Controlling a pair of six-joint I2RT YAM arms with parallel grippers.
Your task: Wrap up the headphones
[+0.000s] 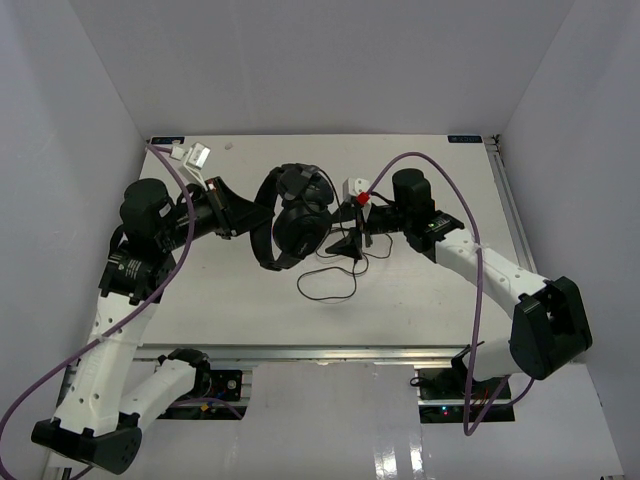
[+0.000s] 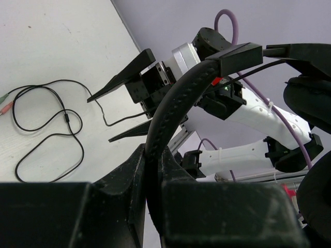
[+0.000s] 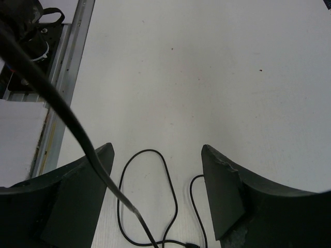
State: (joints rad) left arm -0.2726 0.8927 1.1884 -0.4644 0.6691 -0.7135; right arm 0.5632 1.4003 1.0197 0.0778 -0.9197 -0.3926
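Observation:
The black headphones (image 1: 297, 215) are held off the table at its centre. My left gripper (image 1: 248, 220) is shut on the thin headband (image 2: 176, 103), which rises between its fingers (image 2: 129, 181); an earcup (image 2: 310, 98) shows at the right edge. The long thin cord (image 1: 325, 282) hangs from the headphones and lies in loose loops on the table (image 2: 51, 119). My right gripper (image 1: 352, 230) is open and empty just right of the earcups, well above the cord loops (image 3: 170, 181). A stretch of the cord (image 3: 62, 113) crosses in front of its left finger (image 3: 83, 196).
White walls enclose the table (image 1: 450, 180) on three sides. A metal rail (image 1: 330, 350) runs along the near edge, and also shows in the right wrist view (image 3: 67, 67). Purple robot cables (image 1: 440, 165) arc over both arms. A small white part (image 1: 195, 155) sits at the back left.

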